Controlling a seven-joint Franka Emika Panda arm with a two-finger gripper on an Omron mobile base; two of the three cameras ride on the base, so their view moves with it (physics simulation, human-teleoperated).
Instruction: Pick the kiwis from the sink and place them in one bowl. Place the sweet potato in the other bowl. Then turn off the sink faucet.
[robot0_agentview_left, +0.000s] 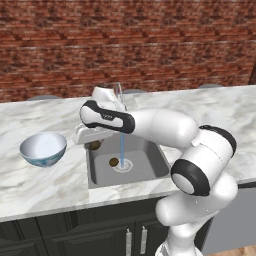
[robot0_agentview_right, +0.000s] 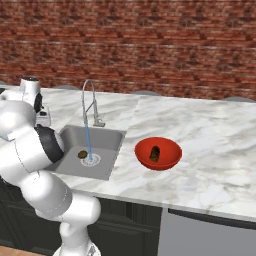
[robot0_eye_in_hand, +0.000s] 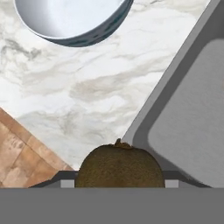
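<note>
Stretching under a red brick wall, a white marble counter over dark cabinets. Counting two kiwis: one being gripped between the jaws of the gripper above the sink's left rim, the other lying on the basin floor beside the drain. Counting two bowls: the white and blue one sitting empty left of the sink, the red one holding the single sweet potato. Faucet pouring a thin blue stream.
</note>
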